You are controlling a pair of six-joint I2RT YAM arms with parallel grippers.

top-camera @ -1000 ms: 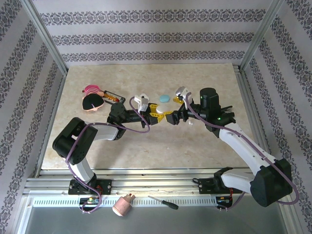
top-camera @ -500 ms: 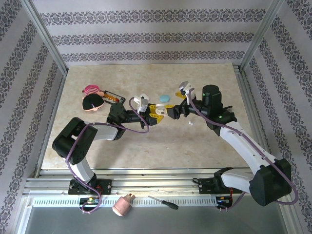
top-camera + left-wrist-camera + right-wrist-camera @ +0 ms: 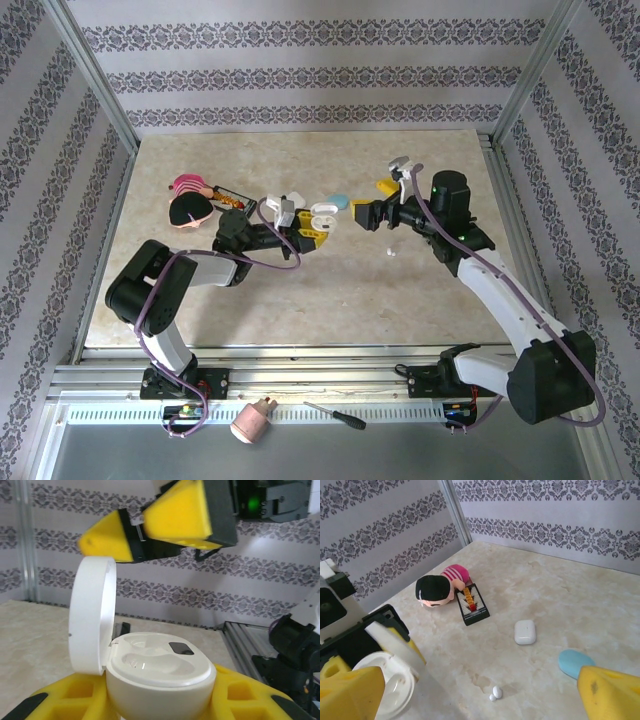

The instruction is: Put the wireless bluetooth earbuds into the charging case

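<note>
— The left fingers are clamped on the open white charging case, and its lid is stood upright. The left gripper is held out mid-table.
— And the right fingers?
— Spread wide! The right gripper is poised just beside that case. The earbuds are seen lying together on the table, near the blue case.

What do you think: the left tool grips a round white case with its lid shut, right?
Not quite: the left tool does grip the round white case, but its lid stands open, tipped upright, as the left wrist view shows.
</note>
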